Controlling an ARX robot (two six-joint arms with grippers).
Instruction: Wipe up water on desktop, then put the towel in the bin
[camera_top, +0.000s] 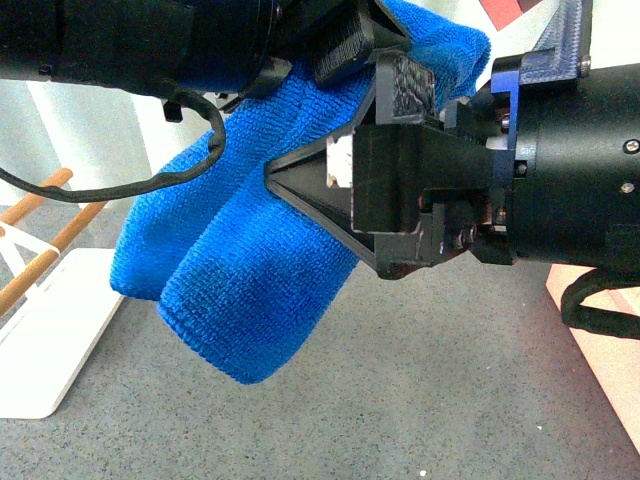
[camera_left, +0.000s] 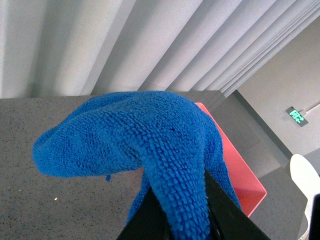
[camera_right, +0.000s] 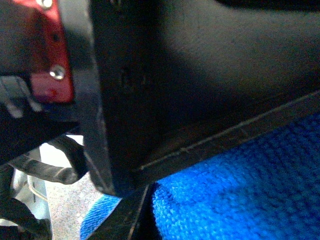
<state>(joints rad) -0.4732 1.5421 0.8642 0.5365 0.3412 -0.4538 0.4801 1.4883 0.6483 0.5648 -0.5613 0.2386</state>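
The blue towel (camera_top: 250, 270) hangs in folds above the dark grey desktop (camera_top: 400, 400), held up close to the front camera. My left gripper (camera_top: 350, 45) comes in from the upper left and is shut on the towel's top. My right gripper (camera_top: 335, 180) comes in from the right and is shut on the towel's side. In the left wrist view the towel (camera_left: 150, 135) drapes over the left gripper (camera_left: 185, 220), with the pink bin (camera_left: 240, 175) just behind it. In the right wrist view the towel (camera_right: 240, 195) fills the space by the right gripper (camera_right: 150, 200). The bin's edge (camera_top: 610, 340) shows at the right.
A white rack base (camera_top: 50, 340) with wooden bars (camera_top: 50, 250) stands on the desktop at the left. White curtains (camera_left: 150, 45) hang behind the desk. The desktop (camera_left: 50, 200) stretches under the towel.
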